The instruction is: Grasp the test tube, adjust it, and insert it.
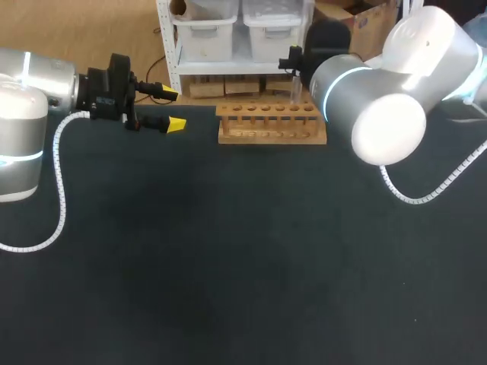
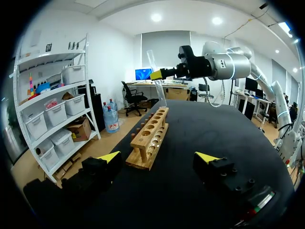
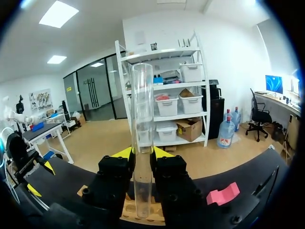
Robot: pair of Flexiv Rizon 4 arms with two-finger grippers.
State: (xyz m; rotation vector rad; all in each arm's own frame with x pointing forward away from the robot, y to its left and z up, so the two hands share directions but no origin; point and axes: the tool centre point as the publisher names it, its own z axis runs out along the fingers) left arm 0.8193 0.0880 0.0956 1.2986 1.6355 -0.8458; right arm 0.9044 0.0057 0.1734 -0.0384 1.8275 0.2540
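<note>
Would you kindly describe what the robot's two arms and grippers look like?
The left arm and right arm are rounded silver-white tubes with glowing light rings and white coiled cables. The left gripper and right gripper are black and blocky, each with two yellow tips.

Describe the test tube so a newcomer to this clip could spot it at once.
At the far edge of the dark table stands a wooden rack with a row of holes. Just above it, the right gripper clamps a clear test tube, roughly upright. It is the only transparent thing there; the left gripper holds nothing.
</note>
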